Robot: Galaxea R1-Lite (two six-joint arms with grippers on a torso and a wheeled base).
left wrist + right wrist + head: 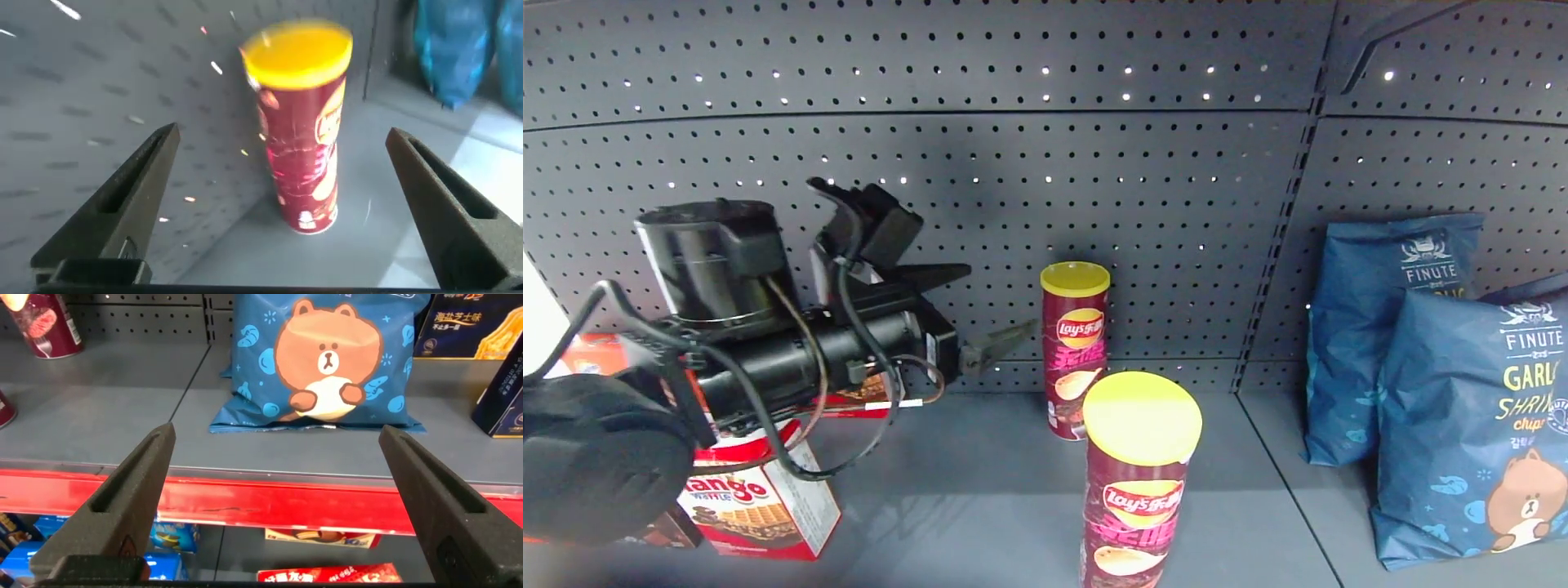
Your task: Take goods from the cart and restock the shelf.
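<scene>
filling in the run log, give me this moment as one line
left gripper: jaws open, empty, facing rear maroon yellow-lidded chip can | right gripper: jaws open, empty, facing blue bear-print snack bag

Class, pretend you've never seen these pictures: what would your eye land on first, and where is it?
Two maroon chip cans with bright yellow lids stand on the shelf, the rear can by the pegboard, the front can nearer the camera. The left hand, open, hangs left of the rear can, and blue snack bags lean at the shelf's right.
</scene>
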